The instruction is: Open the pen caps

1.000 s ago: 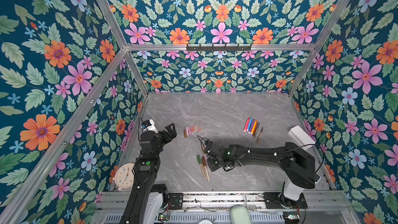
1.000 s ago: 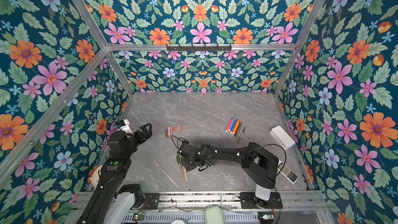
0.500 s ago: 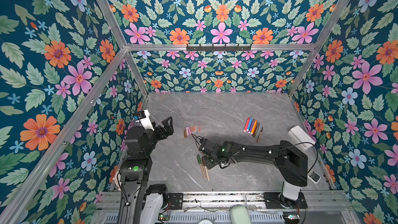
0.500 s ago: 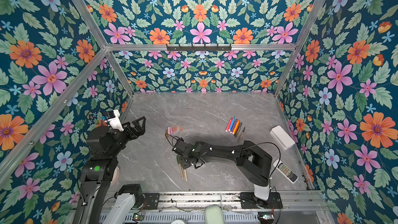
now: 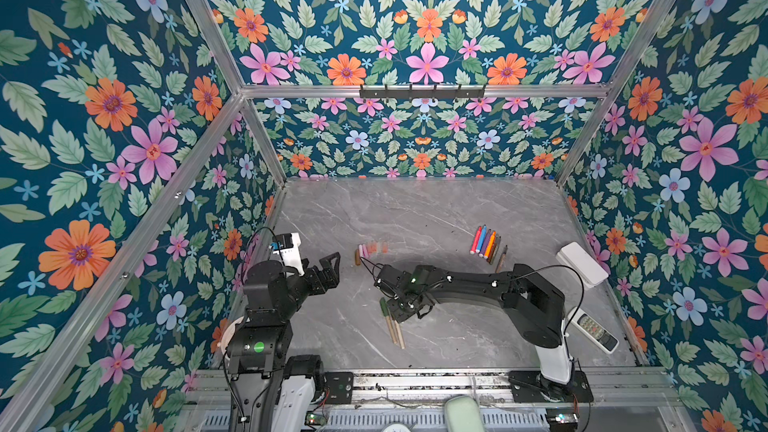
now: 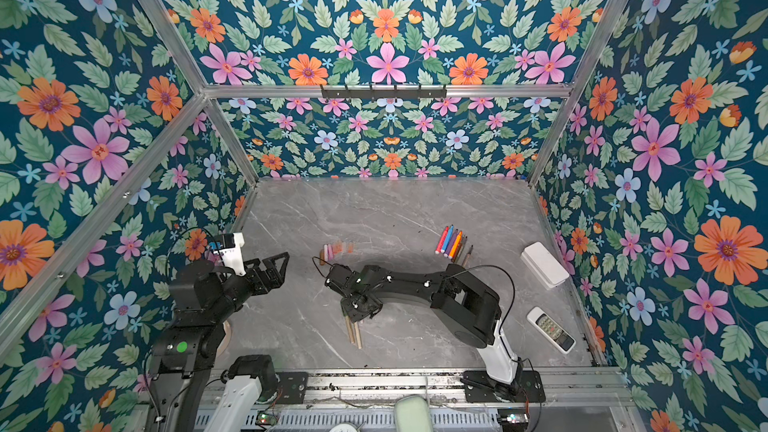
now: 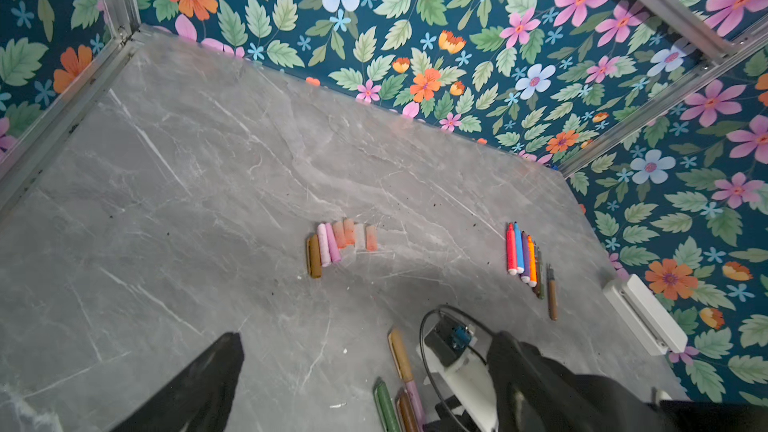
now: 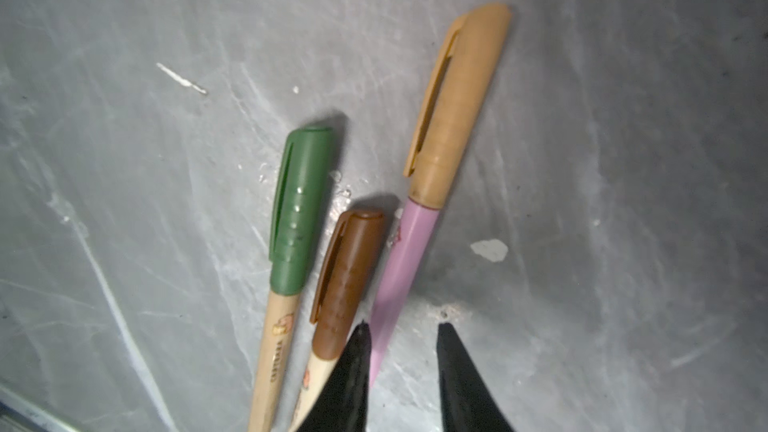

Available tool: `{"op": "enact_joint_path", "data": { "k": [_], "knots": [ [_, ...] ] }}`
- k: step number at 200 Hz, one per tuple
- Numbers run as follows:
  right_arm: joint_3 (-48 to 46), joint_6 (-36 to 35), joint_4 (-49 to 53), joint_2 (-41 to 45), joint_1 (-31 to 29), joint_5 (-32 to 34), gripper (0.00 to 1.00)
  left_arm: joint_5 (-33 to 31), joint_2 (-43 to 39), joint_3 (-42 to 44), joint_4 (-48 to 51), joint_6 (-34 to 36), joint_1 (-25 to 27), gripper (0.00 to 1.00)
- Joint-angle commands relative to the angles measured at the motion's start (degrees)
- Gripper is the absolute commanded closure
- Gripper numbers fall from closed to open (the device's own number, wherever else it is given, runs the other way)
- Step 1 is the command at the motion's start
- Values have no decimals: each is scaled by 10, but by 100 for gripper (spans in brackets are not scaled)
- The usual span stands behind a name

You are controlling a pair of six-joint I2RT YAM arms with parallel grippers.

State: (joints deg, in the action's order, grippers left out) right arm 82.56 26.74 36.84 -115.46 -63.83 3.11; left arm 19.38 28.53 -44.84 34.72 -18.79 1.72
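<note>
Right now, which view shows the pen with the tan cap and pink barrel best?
The right wrist view: the tan-capped pen lies close up, clip and cap seam clear. The left wrist view shows it small. In both top views the right arm mostly hides it.

Tabletop (image 5: 415,209), contents as they lay.
Row of loose caps (image 5: 371,249): left of centre, side by side, close together.
Bundle of pens (image 5: 483,243): to the right of that row, well apart from it, laid parallel; single pen (image 5: 501,257) just beside the bundle on its right.
Three capped pens (image 5: 395,332): at the front, nearer than the caps, partly under the right gripper (image 8: 402,328).
Left gripper (image 5: 330,270): hung left of the caps.
Box (image 5: 582,263): stood against the right wall (image 5: 602,218).
Remote control (image 5: 594,328): lay before the box.
</note>
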Motion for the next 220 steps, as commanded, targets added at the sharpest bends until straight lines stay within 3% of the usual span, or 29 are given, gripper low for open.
{"op": "enact_joint_path", "data": {
  "k": [1,146,163,198,220],
  "knots": [
    [6,8,28,-4,2,6,71,-15,-14,8,-16,0,0,5],
    [-32,34,29,-8,7,17,73,-5,6,18,-20,-1,-2,7],
    [-41,34,20,-4,7,8,77,-3,6,17,-20,0,-2,3],
    [-45,30,3,13,8,5,100,-4,-2,15,-18,-2,-2,0],
    [-61,24,-2,46,25,15,100,3,-12,9,-18,-9,-2,0]
  ]
}}
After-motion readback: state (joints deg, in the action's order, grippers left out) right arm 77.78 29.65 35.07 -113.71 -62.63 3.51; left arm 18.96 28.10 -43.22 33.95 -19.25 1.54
